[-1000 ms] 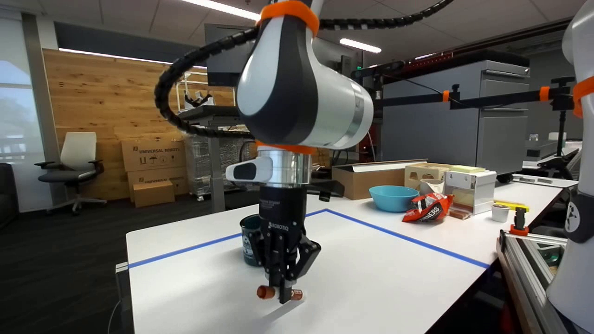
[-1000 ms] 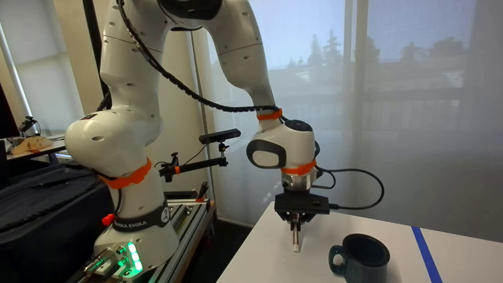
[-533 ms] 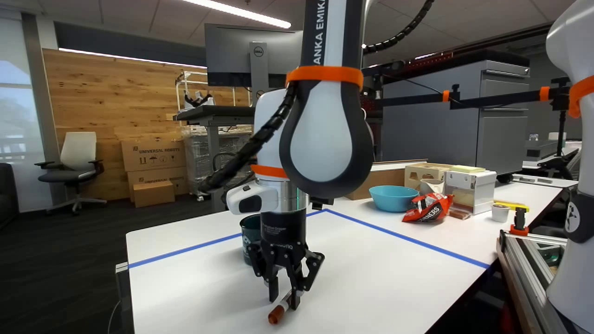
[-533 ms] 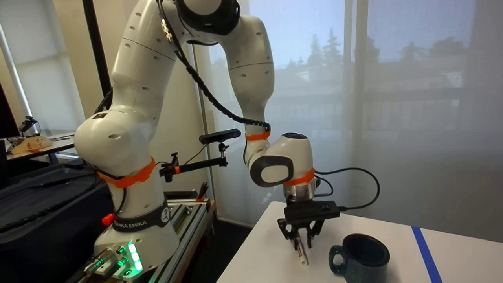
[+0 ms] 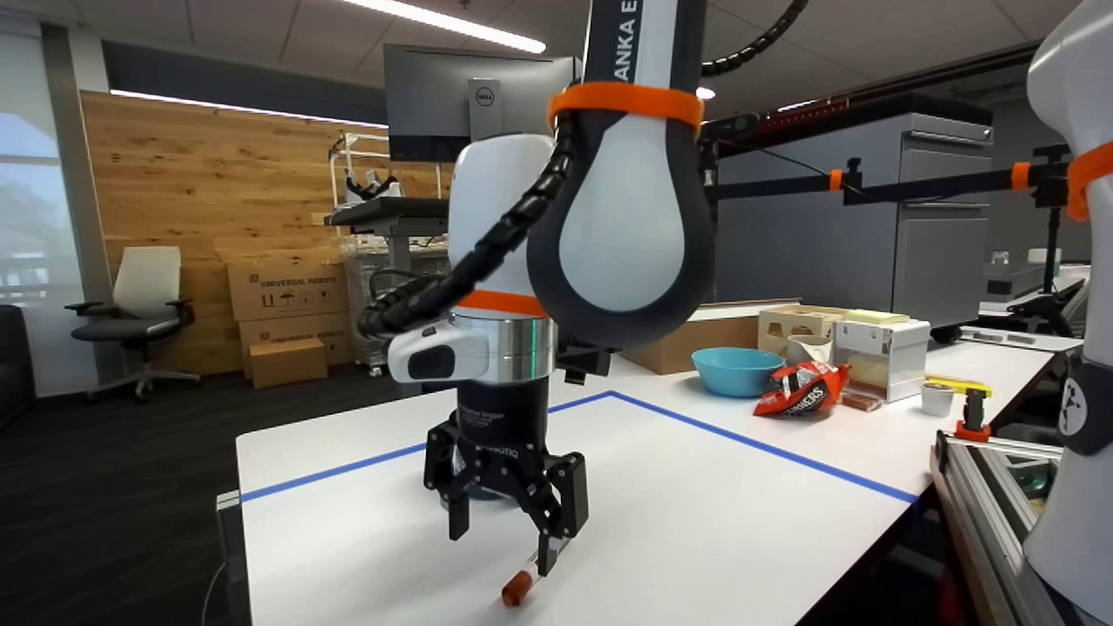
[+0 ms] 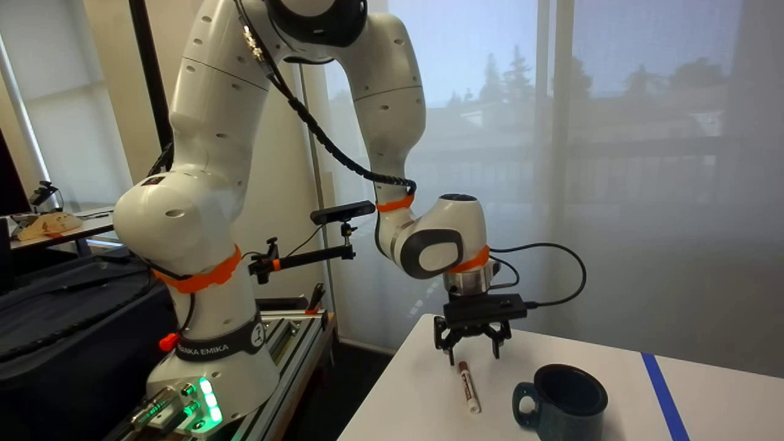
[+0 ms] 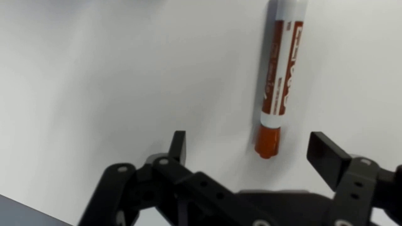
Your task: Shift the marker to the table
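The marker [image 6: 468, 389], white with a reddish-brown label and cap, lies flat on the white table [image 5: 696, 530], inside the blue tape. Above its cap end hangs my gripper [image 6: 474, 357], its fingers spread wide and holding nothing. In the wrist view the marker [image 7: 280, 69] runs upward from between the fingertips, its orange-red cap touching neither finger; the far end is cut off by the frame's top. An exterior view has a finger of the gripper [image 5: 503, 546] crossing in front of part of the marker [image 5: 518, 588].
A dark teal mug [image 6: 569, 401] stands on the table near the marker; in an exterior view the gripper mostly covers it. Beyond the blue tape line [image 5: 765, 445] sit a blue bowl [image 5: 737, 372], a red snack bag [image 5: 802, 389] and several boxes.
A second ago my gripper was shut on the marker. Since then it has opened, the marker has turned and come to rest on the table, and the gripper has risen slightly above it.
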Controlling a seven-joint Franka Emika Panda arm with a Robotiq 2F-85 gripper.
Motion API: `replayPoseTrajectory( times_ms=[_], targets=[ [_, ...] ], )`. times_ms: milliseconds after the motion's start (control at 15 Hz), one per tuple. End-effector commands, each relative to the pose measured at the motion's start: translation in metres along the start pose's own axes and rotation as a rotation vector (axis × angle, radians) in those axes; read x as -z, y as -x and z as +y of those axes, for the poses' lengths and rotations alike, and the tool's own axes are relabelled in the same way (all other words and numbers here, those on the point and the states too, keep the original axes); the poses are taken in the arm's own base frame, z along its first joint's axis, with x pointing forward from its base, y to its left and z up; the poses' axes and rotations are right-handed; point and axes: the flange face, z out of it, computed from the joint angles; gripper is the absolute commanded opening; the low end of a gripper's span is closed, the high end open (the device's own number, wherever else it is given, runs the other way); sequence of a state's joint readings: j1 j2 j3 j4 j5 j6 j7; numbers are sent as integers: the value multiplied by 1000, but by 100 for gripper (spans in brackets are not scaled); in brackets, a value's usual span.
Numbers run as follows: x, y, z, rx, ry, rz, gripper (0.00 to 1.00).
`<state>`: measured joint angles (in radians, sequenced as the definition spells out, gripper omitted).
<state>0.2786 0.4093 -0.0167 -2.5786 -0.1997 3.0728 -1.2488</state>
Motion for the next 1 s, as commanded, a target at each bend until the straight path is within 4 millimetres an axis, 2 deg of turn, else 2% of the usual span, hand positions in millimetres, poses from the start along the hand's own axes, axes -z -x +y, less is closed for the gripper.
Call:
replayPoseTrajectory(
  times_ms=[0,200,400,533,600,667,733,933],
  targets=[
    [48,8,3,-99,5,-12,100],
    [93,25,13,-248,44,-37,100],
    [147,54,25,-411,142,-72,100],
    [174,77,33,-507,204,-89,100],
    [182,91,37,-557,236,-81,100],
    [163,75,43,-483,195,-67,100],
    [171,82,44,-501,214,-67,100],
    [165,78,43,-488,199,-69,100]
  ],
)
